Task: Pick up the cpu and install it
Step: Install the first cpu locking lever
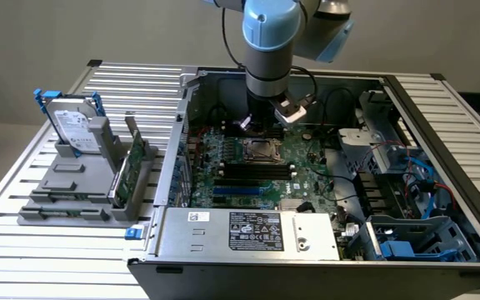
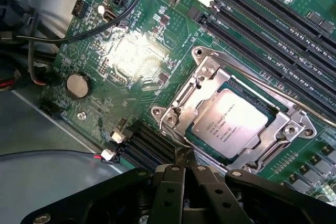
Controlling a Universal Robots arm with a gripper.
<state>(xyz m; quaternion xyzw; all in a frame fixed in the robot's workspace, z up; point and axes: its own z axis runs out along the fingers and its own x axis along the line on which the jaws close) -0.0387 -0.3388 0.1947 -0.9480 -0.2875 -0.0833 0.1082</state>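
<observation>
The cpu (image 2: 231, 124), silvery top with printed text, sits flat in the motherboard (image 2: 131, 61) socket, metal frame around it. Gripper (image 2: 184, 174) clenched, holding nothing, just beside the socket edge. Open computer case (image 1: 249, 240) lies on a slatted metal table (image 1: 48, 262); plain wall behind.

Hard drive (image 1: 75, 128) upright beside computer case (image 1: 223, 262).
</observation>
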